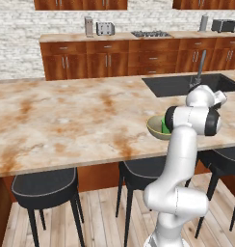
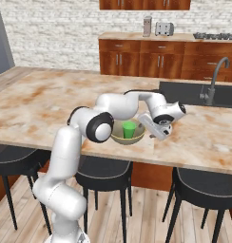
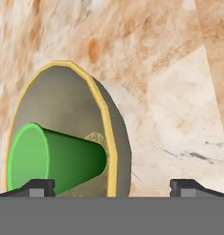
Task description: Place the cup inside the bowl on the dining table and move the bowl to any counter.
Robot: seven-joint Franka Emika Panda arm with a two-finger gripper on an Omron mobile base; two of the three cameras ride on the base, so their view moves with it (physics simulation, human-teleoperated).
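Observation:
The olive-tan bowl sits near the front edge of the dining table. Inside it stands the green cup, upright. My gripper is open, low beside the bowl's sink-side rim. In the hand view the yellowish rim runs between the two fingertips: one is in front of the cup and the other is over bare tabletop. Nothing is held. In the left base view my arm hides the bowl's right part.
A black sink with a faucet lies beyond the bowl. Dark stools stand under the table's front edge. The back counter carries a toaster and a stove.

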